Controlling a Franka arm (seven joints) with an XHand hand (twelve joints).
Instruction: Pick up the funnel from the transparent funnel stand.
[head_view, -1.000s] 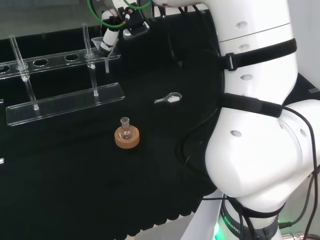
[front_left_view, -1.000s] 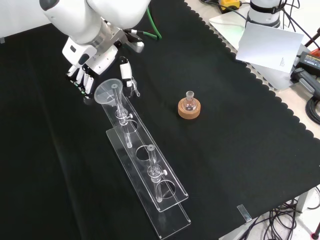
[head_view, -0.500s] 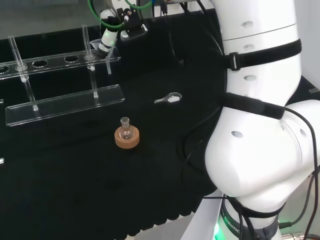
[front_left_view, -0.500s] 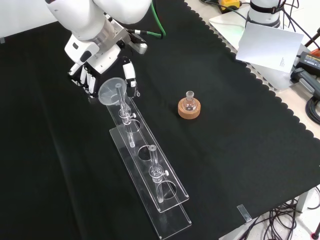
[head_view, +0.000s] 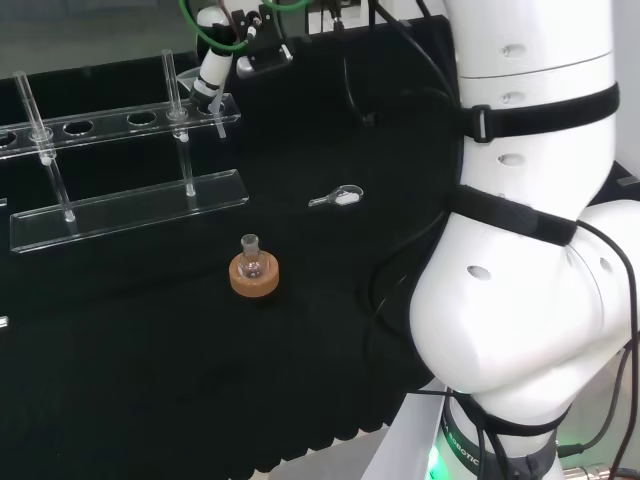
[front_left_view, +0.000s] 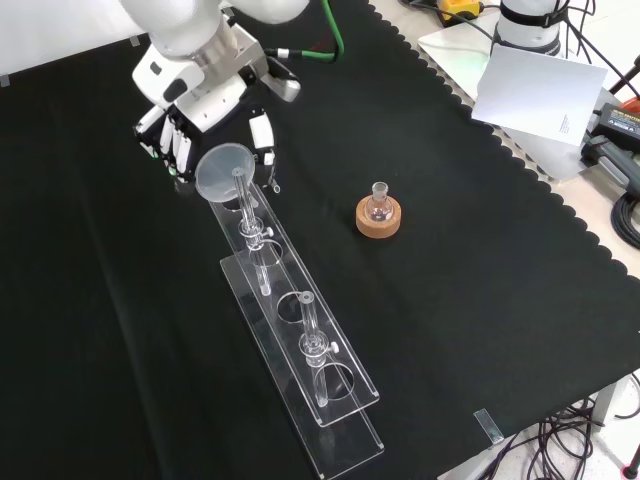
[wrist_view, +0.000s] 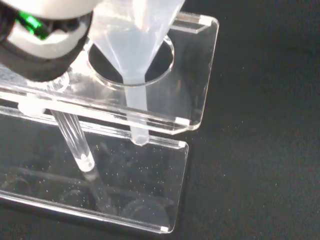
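Your hand (front_left_view: 190, 130) has its fingers (front_left_view: 176, 150) curled around the funnel (front_left_view: 220, 172), whose stem still passes through the end hole of the transparent funnel stand (front_left_view: 300, 340). Lift straight up until the stem leaves the hole, without tilting.

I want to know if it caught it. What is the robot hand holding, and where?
The hand holds the funnel at its wide cone, fingers on one side and thumb on the other.

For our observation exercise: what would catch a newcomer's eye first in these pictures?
In the front view, the hand at the top left, beside a clear funnel at the far end of the long clear stand. Then the small flask on its cork ring, mid-cloth.
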